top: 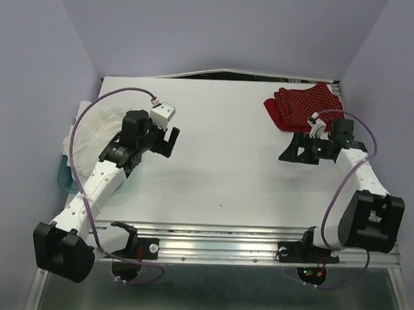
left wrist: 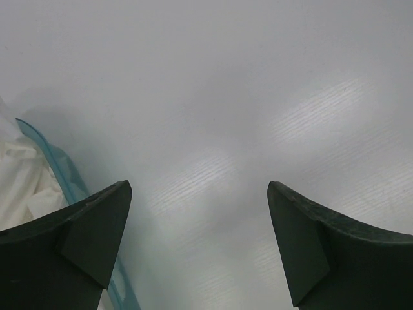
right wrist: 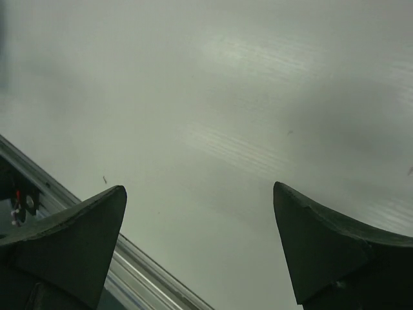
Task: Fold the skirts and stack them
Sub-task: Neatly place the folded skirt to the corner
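Note:
The skirts lie piled at the back right corner of the table. The dark red polka-dot skirt (top: pixel 309 101) rests on top of the plain bright red skirt (top: pixel 275 111), whose edge shows on the left. My right gripper (top: pixel 293 152) hangs open just in front of the pile, apart from the cloth. In the right wrist view the right gripper (right wrist: pixel 199 188) has only bare table between its fingers. My left gripper (top: pixel 169 141) is open over the left half of the table, far from the skirts. In the left wrist view the left gripper (left wrist: pixel 199 187) holds nothing.
A teal basket (left wrist: pixel 61 169) holding white cloth (top: pixel 95 131) sits at the table's left edge, beside the left arm. A metal rail (top: pixel 225 232) runs along the near edge and also shows in the right wrist view, rail (right wrist: pixel 61 194). Walls close in the table at the back and both sides.

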Motion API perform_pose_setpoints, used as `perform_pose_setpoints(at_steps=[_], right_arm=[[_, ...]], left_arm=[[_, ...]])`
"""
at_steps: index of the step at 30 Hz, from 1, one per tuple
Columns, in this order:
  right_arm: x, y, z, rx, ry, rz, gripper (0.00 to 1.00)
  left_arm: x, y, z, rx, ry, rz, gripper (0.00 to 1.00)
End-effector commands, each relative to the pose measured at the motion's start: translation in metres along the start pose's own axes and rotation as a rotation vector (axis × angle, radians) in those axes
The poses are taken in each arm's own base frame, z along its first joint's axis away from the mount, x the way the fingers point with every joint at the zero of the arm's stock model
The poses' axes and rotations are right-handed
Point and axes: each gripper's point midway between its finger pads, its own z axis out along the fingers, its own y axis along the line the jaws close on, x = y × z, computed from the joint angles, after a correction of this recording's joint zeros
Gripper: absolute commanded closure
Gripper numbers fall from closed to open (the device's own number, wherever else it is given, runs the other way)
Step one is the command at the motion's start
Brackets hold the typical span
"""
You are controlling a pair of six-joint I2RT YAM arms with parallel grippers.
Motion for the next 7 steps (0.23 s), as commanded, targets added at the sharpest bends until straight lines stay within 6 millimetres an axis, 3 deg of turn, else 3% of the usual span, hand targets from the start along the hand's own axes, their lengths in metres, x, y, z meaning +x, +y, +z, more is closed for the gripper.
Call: perform_pose_setpoints(at_steps=[1, 7], right_arm=[[0.006, 0.021, 0.0, -0.034, -0.049, -0.106, 0.0], [0.017, 0.026, 0.002, -0.044, -0.041, -0.107, 0.0]], left_arm=[[0.002, -0.003, 0.0, 0.012, -0.014, -0.009, 0.01], [0.003, -0.001, -0.001, -0.007, -0.02, -0.016, 0.01]])
